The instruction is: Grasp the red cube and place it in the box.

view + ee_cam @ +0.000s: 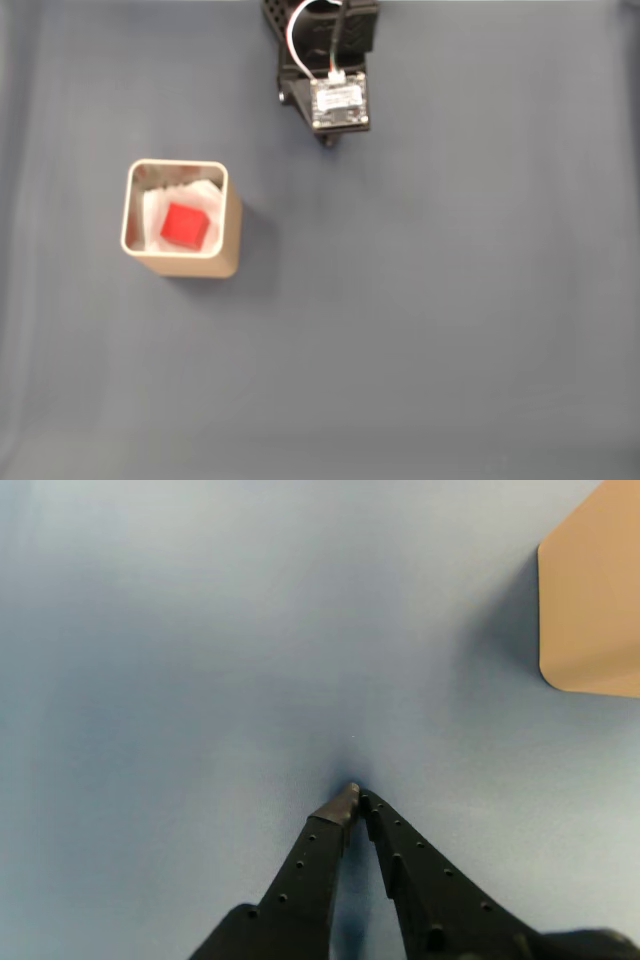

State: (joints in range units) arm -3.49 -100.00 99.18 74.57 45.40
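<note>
The pincer (356,795), tips together and empty above bare worktop (200,660), sits well apart from the box (183,262), where the cube (185,225) rests on white padding, so placing looks done and only parking seems left.

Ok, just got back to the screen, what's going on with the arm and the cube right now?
The red cube already sits inside the box, on the white padding. The arm is at the top of the fixed view, away from the box. In the wrist view its end effector is shut and empty, tips together over the bare blue table, with a corner of the box at the right edge.
</note>
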